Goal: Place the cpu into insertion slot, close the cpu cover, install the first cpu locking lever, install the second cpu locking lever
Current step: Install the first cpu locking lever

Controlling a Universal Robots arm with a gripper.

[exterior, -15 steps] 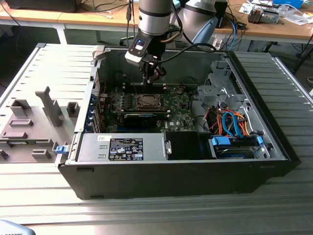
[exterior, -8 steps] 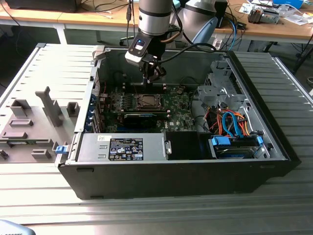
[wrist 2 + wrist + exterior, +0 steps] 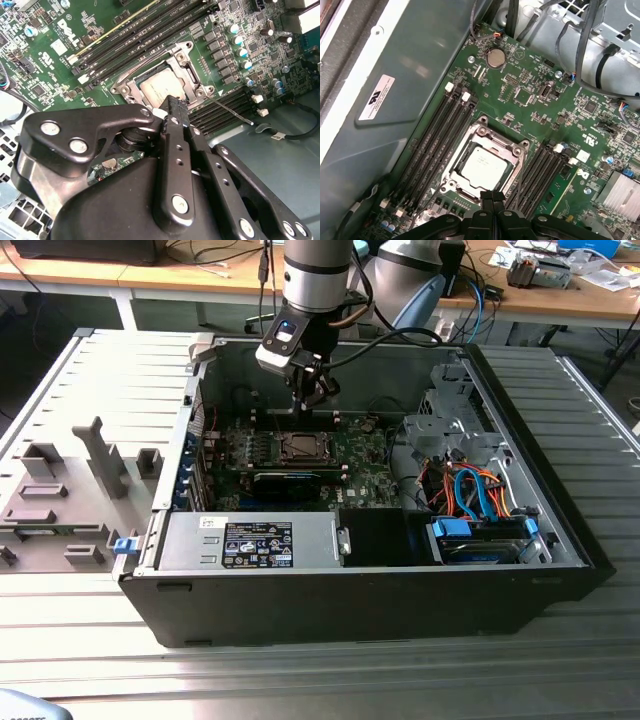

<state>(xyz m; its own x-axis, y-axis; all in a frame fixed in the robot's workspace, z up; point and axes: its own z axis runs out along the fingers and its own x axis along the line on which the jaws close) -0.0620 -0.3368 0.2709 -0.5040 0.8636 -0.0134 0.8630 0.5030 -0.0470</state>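
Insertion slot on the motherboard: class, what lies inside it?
The cpu lies inside the insertion slot, its pale metal face up, framed by the cpu cover. The contacts beneath it are hidden.

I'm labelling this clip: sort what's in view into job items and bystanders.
Job: cpu, seated in the insertion slot; cpu cover; gripper just above them.
Bystanders: coin battery, memory slots, heatsink, drive cables.

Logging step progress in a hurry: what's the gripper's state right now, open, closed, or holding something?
Gripper: shut, fingers pressed together with nothing between them, just above the edge of the insertion slot, where the cpu sits.
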